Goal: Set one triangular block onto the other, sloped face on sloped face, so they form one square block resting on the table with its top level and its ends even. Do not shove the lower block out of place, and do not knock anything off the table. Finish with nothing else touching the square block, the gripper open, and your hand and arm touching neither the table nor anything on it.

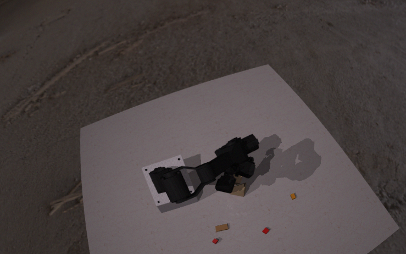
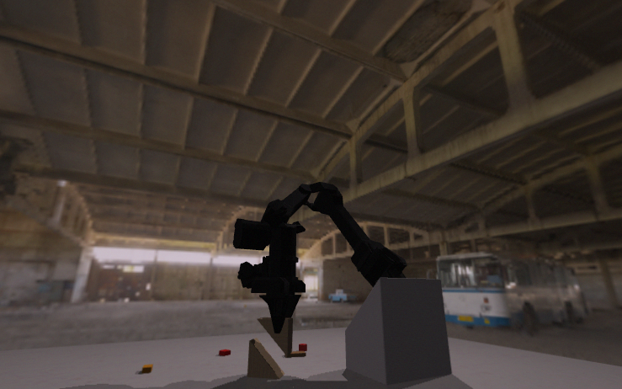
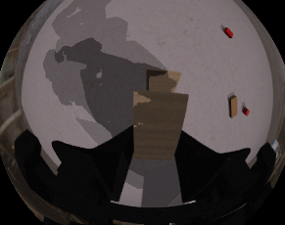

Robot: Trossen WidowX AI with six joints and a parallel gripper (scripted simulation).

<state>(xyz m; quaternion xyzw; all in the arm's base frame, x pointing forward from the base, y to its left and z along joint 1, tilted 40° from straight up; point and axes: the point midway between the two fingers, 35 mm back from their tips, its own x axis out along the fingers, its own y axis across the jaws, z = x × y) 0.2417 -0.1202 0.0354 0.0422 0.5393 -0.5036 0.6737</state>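
Note:
My gripper (image 2: 278, 330) (image 3: 155, 129) points down and is shut on a tan triangular block (image 2: 286, 341) (image 3: 160, 128) (image 1: 238, 178). The held block has its flat face up and its sloped face down. The other triangular block (image 2: 261, 363) (image 1: 238, 191) (image 3: 163, 80) stands on the table, slope up and facing the held block's slope. In the exterior view the held block is above and to the right, with a gap between the slopes. In the wrist view it hides part of the lower block. The top view hides the fingertips behind the arm.
On the table (image 1: 141, 126) lie a flat brown block (image 1: 221, 227) (image 3: 233, 107), a red block (image 1: 215, 241) (image 3: 246, 112) beside it, another red block (image 1: 265, 230) (image 3: 228, 32) and an orange block (image 1: 293, 195) (image 2: 146, 368). The arm's base box (image 2: 412, 333) stands close to the triangular blocks.

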